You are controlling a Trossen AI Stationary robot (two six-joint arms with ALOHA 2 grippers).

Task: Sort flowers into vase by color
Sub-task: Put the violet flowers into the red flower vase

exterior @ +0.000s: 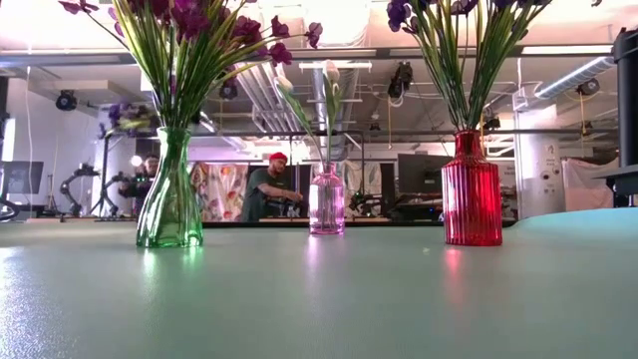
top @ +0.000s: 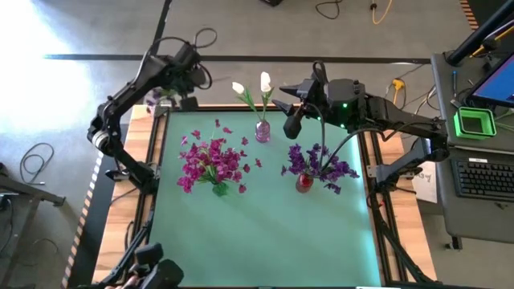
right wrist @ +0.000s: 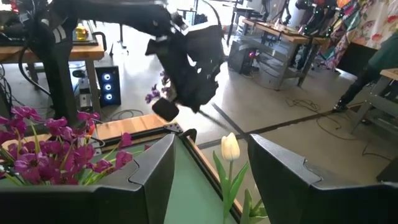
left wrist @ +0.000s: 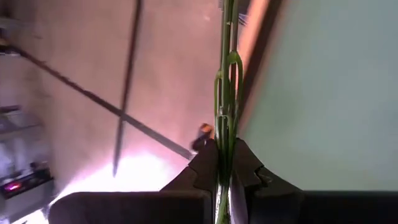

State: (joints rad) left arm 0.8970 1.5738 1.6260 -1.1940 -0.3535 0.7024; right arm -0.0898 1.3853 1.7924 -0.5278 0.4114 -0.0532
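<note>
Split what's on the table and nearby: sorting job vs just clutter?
Job:
- magenta flowers in green vase
- purple flowers in red vase
- white buds in pink vase
- green stem clamped in left gripper, off the table's far left corner
- right gripper, open, near the pink vase

Clutter:
- keyboard
- green box
- floor cables

Three vases stand on the tabletop (top: 265, 233). The left vase (top: 220, 189) and the right vase (top: 304, 183) sit side by side, well apart, each holding a bunch of flowers (top: 210, 160). The middle vase (top: 263, 131) stands behind and between them, holding two buds (top: 265, 81). The left claw (top: 165, 98) hangs beyond the tabletop's far left corner; the right claw (top: 294, 112) hovers just right of the middle vase.
</note>
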